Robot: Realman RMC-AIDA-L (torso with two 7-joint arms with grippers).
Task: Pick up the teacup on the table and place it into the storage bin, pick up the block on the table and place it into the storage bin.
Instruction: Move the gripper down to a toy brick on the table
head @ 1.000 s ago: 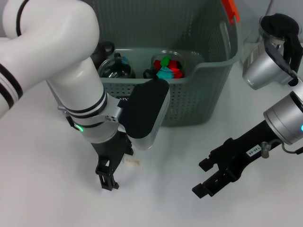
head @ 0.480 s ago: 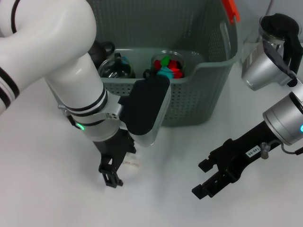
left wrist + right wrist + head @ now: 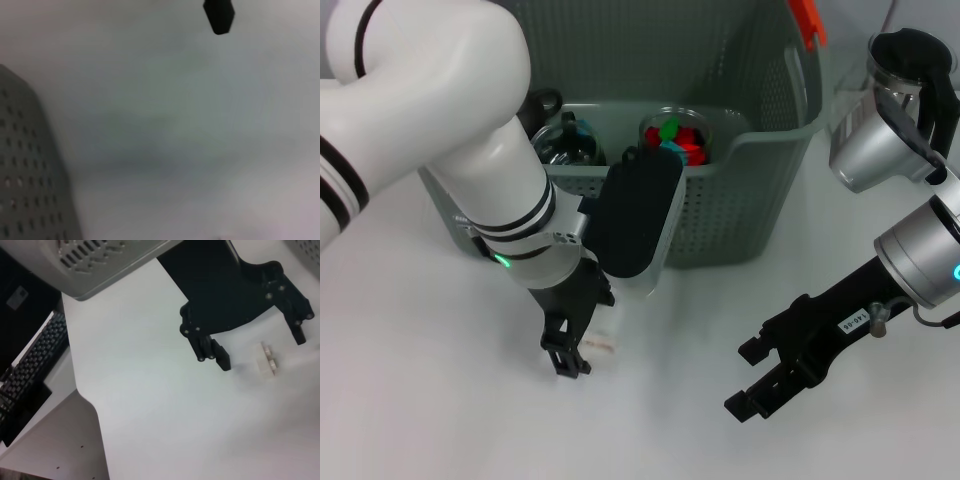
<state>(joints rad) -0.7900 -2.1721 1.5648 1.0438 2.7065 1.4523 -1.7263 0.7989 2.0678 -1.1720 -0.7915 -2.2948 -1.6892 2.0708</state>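
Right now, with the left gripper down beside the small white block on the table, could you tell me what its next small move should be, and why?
Probably a small shift to centre the open left gripper over the block, then close. The right wrist view shows the block lying between its spread fingers, nearer one and not yet gripped. The storage bin waits just behind. The right gripper hovers open, off to the side.

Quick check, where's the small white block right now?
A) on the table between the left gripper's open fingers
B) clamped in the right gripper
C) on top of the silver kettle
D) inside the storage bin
A: the right wrist view shows the block lying on the table between the open fingers of the left gripper, not yet clamped; the right gripper hangs open and empty off to the side.
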